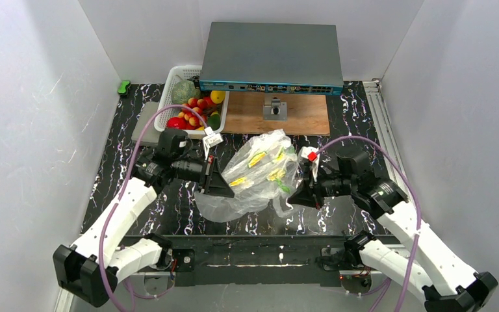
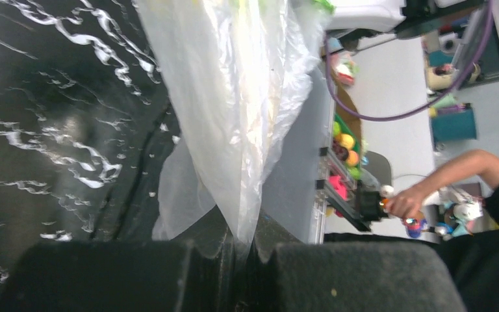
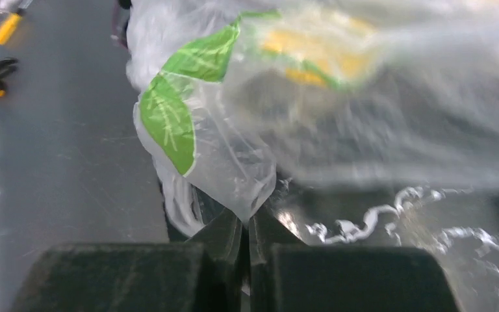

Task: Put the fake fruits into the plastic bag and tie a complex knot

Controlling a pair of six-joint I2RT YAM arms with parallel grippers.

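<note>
Pinching the plastic bag (image 1: pixel 256 175) from both sides, the two arms hold it near the middle of the black marbled table (image 1: pixel 169 208). The left gripper (image 1: pixel 224 184) is clenched on the bag's left edge; in the left wrist view its jaws meet with a fold of clear film (image 2: pixel 234 97) drawn down into the seam between them (image 2: pixel 240 250). The right gripper (image 1: pixel 284 201) is clamped on the bag's right side, and the right wrist view shows its jaws pressed together (image 3: pixel 248 234) with a tip of the crinkled plastic (image 3: pixel 234 162) caught between them, a printed green leaf just above. The bag lies slack and rumpled between the two grippers, its lemon-slice print showing yellow and green through the film, its lower part resting on the table. No fruit shows inside it. The fake fruits (image 1: pixel 198 110) sit well apart from the bag, piled in the white lattice basket (image 1: pixel 175 75) at the back left of the table: red, yellow and green pieces together. Just right of the basket a grey network switch (image 1: pixel 269 55) overhangs a wooden board (image 1: pixel 305 114), on which a small metal fitting (image 1: pixel 275 108) stands.
</note>
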